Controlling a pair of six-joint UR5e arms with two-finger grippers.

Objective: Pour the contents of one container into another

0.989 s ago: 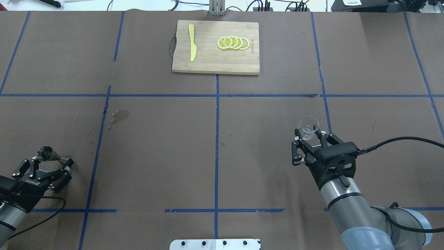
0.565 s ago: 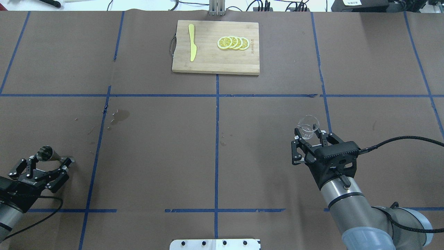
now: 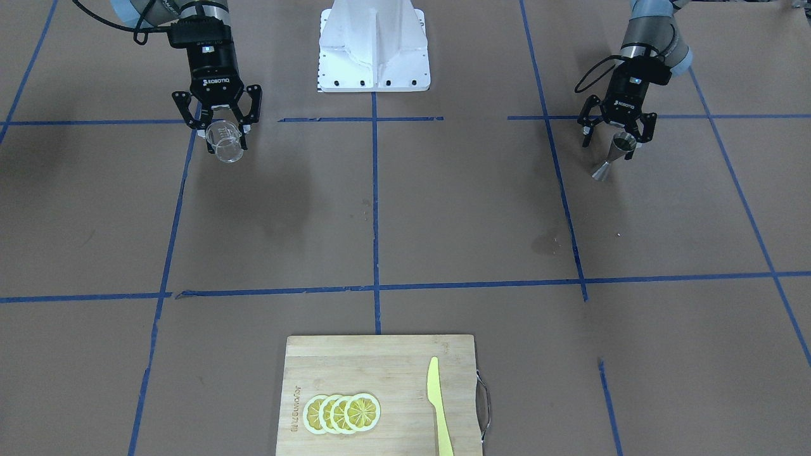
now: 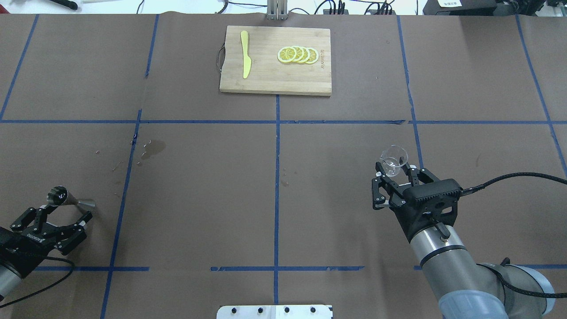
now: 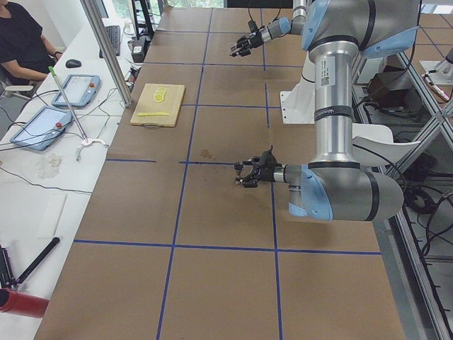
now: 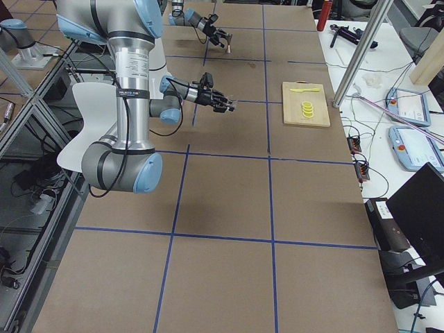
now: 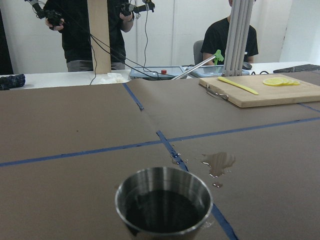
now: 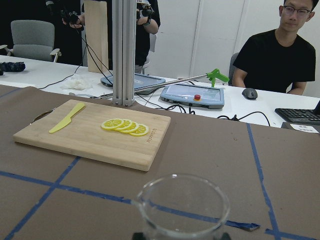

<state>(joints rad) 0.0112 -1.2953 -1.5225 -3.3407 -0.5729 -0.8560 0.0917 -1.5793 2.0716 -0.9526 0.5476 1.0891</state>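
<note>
The steel hourglass jigger [image 4: 62, 198] stands on its own on the table at the near left, also visible as jigger [image 3: 616, 155]. Just on the near side of it, my left gripper [image 4: 65, 213] is open and touches nothing. In the left wrist view the jigger [image 7: 164, 205] fills the bottom, its inside dark. My right gripper [image 4: 395, 170] is shut on the clear glass measuring cup [image 4: 393, 160], holding it by its lower part at the near right. That cup [image 3: 225, 144] leans slightly forward, and the cup [image 8: 182, 210] looks empty in the right wrist view.
A wooden cutting board [image 4: 274, 82] at the far centre carries lemon slices [image 4: 297, 55] and a yellow knife [image 4: 245, 54]. A wet stain [image 4: 155, 148] marks the paper beyond the jigger. The white base plate [image 4: 274, 311] sits at the near edge. People sit at desks past the table.
My left gripper has drawn back toward the robot, leaving the jigger standing in front of its open fingers. The right gripper and the cup have barely moved.
</note>
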